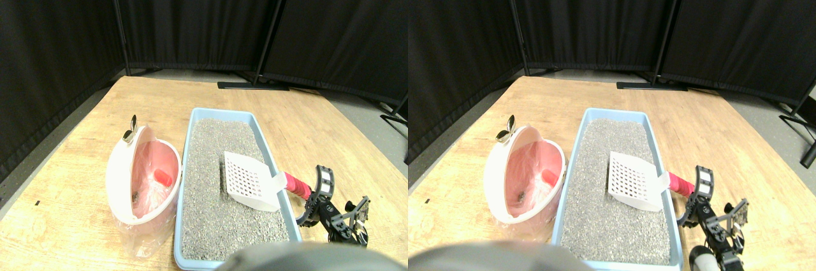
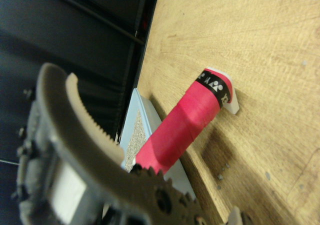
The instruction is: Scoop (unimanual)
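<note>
Scoop point(image 1: 252, 180) handle point(image 2: 182, 125) just beside claw point(image 1: 319, 197)

Black open-frame claw point(image 1: 332, 205) — sawtooth-edged jaws, pale inner pads, small screws, dark lattice links — grey in wrist view

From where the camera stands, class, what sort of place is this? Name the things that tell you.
Probably a robot test area, not a home: black curtain screens fence off a wooden tabletop, and a litter tray with a scoop is laid out.
</note>
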Controlling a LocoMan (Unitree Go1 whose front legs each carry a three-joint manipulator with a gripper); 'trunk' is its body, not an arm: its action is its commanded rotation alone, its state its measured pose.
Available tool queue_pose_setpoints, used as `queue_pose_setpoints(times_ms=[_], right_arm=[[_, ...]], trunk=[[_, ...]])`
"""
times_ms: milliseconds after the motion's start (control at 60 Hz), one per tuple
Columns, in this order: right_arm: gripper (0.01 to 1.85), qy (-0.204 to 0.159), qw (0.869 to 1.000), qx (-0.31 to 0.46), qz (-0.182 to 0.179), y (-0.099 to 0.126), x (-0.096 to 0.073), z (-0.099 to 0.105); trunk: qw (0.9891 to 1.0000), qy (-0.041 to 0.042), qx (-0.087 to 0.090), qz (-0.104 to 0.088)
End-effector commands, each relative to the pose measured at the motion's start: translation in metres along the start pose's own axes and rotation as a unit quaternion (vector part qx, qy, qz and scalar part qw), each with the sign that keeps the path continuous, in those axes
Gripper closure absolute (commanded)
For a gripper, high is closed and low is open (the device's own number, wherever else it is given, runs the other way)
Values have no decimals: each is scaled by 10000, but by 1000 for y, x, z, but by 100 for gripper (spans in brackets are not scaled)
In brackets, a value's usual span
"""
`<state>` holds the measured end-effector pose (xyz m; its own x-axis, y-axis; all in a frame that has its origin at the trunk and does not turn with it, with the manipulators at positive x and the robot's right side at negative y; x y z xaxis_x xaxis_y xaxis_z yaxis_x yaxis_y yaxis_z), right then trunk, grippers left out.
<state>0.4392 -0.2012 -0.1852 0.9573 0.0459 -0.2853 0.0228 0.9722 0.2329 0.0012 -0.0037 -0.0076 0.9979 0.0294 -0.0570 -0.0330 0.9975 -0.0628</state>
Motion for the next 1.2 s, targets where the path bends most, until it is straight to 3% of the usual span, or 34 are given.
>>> queue_pose_setpoints(times_ms=[17, 67, 100, 133, 150, 217, 233, 267, 300, 717, 1200], right_arm=[[79, -535, 9984, -133, 153, 9, -6, 19], [91, -642, 9977, -29, 236, 9, -8, 22], [110, -775, 9967, -15, 256, 10, -11, 25], [110, -775, 9967, -15, 256, 10, -11, 25], [130, -787, 9965, -72, 286, 11, -14, 27], [145, -904, 9947, -158, 459, 10, -16, 28], [159, -966, 9937, -150, 556, 10, -17, 29], [164, -999, 9931, -127, 596, 10, -18, 29], [181, -1070, 9923, -130, 609, 11, -20, 29], [181, -1151, 9908, -473, 534, 12, -41, 35], [181, -1264, 9878, -600, 688, 20, -45, 33]], trunk=[[9999, -84, -70, -68], [9999, -88, -64, -85], [9999, -88, -62, -98], [9999, -96, -57, -113], [9999, -96, -57, -113], [9999, -99, -48, -133], [9998, -100, -42, -153], [9998, -96, -36, -173], [9998, -96, -36, -173], [9990, -120, 29, -419], [9987, -122, 14, -485]])
